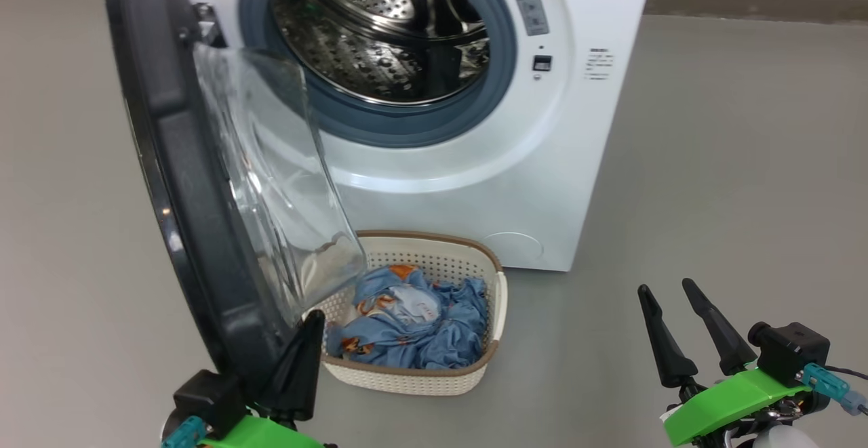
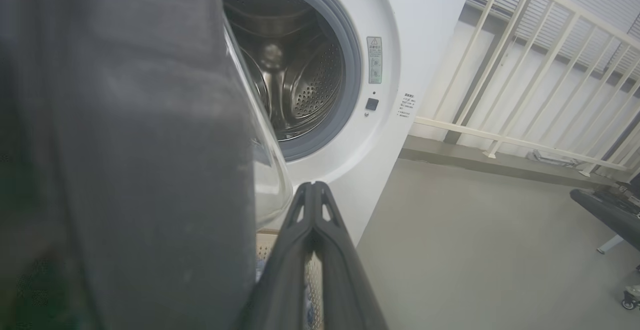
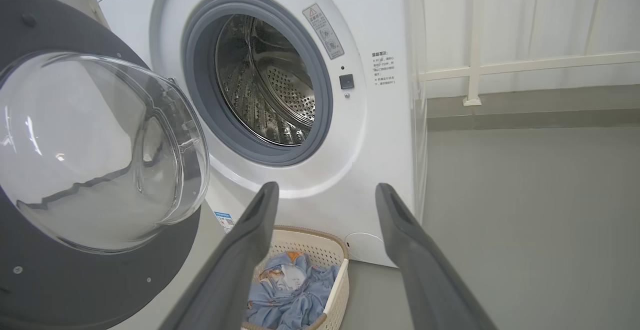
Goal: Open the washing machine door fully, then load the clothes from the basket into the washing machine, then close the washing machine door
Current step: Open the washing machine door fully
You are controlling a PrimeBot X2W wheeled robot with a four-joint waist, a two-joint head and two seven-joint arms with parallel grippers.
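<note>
The washing machine stands open, its steel drum bare. The washing machine door swings out to the left, its glass bowl facing the machine; it also shows in the right wrist view and as a blurred grey mass in the left wrist view. Below it the basket holds the clothes, blue with orange bears. My left gripper is shut, empty, close beside the door's lower edge. My right gripper hangs open over the floor, right of the basket.
Grey floor spreads to the right of the machine. A white railing runs along the wall behind it. A dark bench or seat edge and a caster wheel sit at the far right in the left wrist view.
</note>
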